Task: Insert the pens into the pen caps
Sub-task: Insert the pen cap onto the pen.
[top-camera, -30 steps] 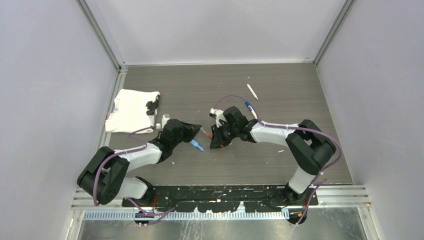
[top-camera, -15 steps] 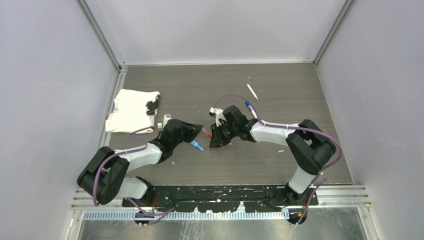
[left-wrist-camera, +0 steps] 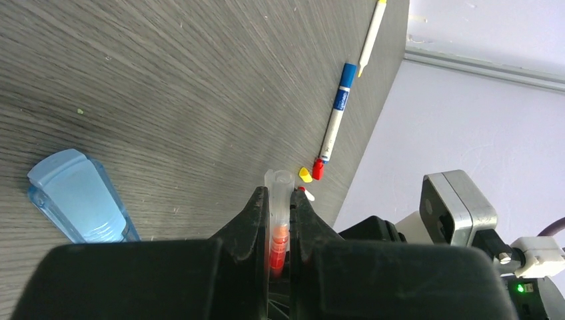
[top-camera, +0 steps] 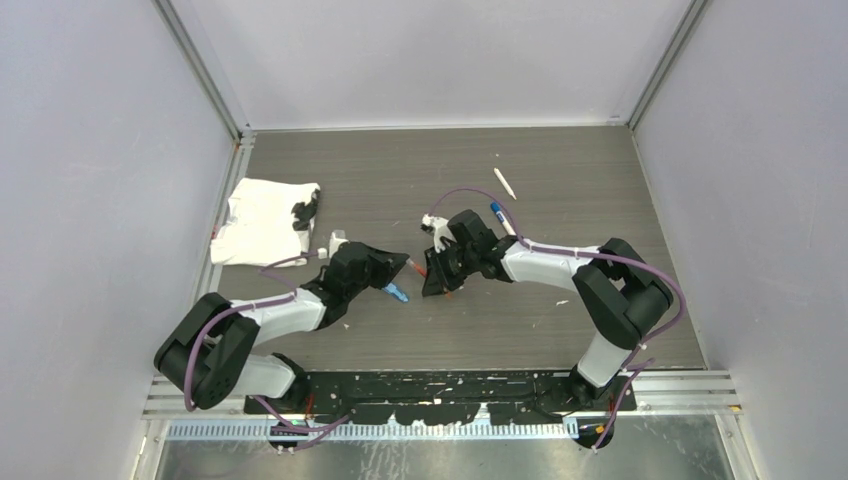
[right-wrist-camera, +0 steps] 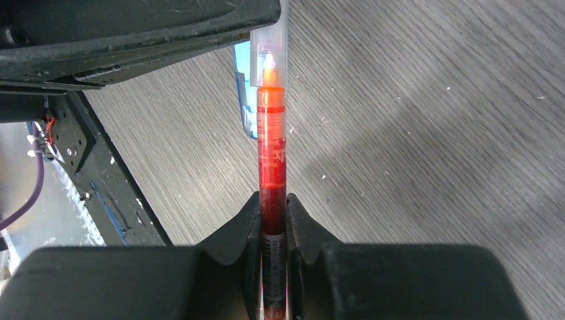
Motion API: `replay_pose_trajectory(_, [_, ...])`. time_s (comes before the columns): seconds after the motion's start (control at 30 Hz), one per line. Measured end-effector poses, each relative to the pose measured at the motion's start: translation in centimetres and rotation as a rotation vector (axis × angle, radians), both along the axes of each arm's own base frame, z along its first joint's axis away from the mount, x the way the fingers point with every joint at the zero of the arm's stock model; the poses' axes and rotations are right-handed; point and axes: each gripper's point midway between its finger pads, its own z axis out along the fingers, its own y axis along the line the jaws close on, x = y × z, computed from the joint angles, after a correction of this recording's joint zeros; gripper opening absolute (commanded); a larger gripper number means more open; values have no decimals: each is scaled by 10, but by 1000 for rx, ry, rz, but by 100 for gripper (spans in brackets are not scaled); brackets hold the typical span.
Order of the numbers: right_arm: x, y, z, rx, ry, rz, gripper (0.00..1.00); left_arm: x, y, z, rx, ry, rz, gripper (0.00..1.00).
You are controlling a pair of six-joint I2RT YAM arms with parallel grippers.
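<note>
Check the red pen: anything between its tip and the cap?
Nothing visible. The red pen in the right tool lines up with the clear cap in the left tool; its tip sits inside the cap's open end.

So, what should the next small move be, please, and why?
Probably push the right end effector slightly forward along the red pen: its tip sits inside the clear cap gripped by the left end effector, aligned but seemingly not fully seated.

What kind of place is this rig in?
Probably a lab test cell: plain white panel walls on aluminium framing, a grey tabletop, and a left arm and right arm bolted to a black rail at its near edge.
</note>
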Motion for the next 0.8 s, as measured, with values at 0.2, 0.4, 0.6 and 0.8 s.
replay_pose_trajectory(0.2, [-1,-4,1,5,23,1,1,-1,-4,1,0,-10,-7,1])
replay_pose_trajectory(0.4, [0,-6,4,11,25,2,1,-1,-6,4,-4,-21,-8,1])
replay_pose_trajectory(0.6, [-1,-7,5,19,24,25,1,-2,-7,6,-7,-26,-11,1])
replay_pose_trajectory(0.8, [-3,-11,11,51,14,78,1,-4,-13,12,-20,-38,-43,1])
